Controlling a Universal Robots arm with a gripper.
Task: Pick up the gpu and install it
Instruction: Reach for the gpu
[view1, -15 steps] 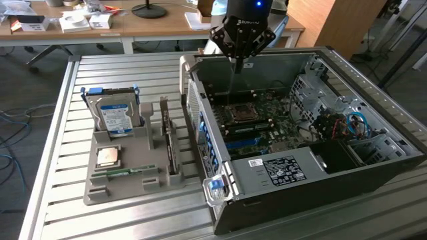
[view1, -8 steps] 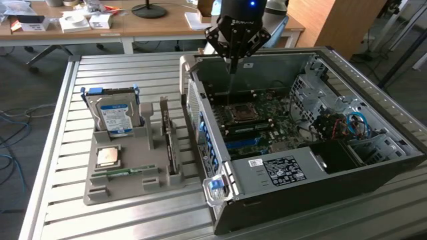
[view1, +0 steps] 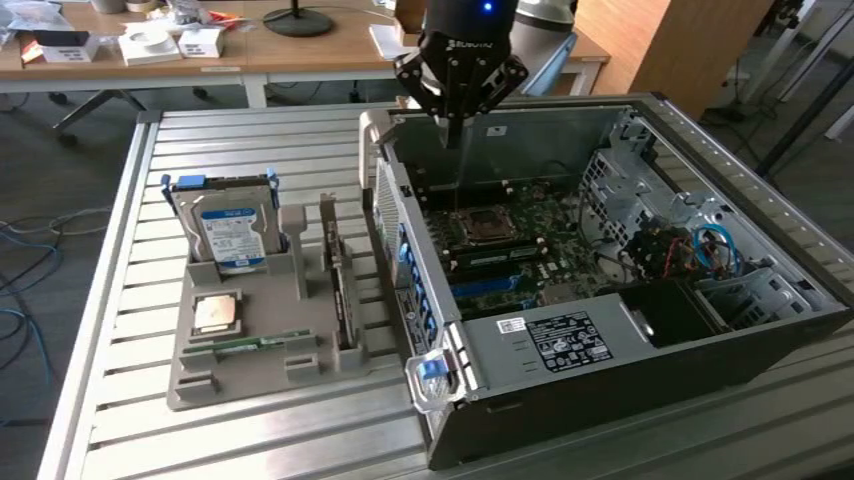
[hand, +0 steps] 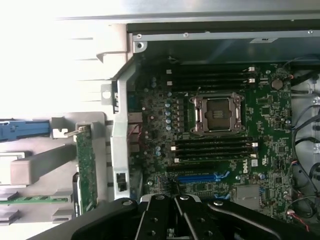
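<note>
Above case (view1: 601, 400), tool (view1: 454, 138) shut, wrist view: gpu (hand: 86, 170) green side

The open computer case (view1: 627, 400) lies on the slatted worktop (view1: 227, 140); a grey holder (view1: 200, 385) beside it carries an upright hard drive (view1: 234, 235).

The arm (view1: 547, 12) has a smooth silver-grey joint beside a glossy black wrist section carrying a small blue light (view1: 487, 8); the gripper (view1: 454, 140) is black, its body marked with pale lettering (view1: 470, 45) too small to read; angular black links (hand: 115, 215) flank it, joined by round pins (hand: 218, 203); the fingers (view1: 451, 118) taper to a narrow dark tip.
</note>
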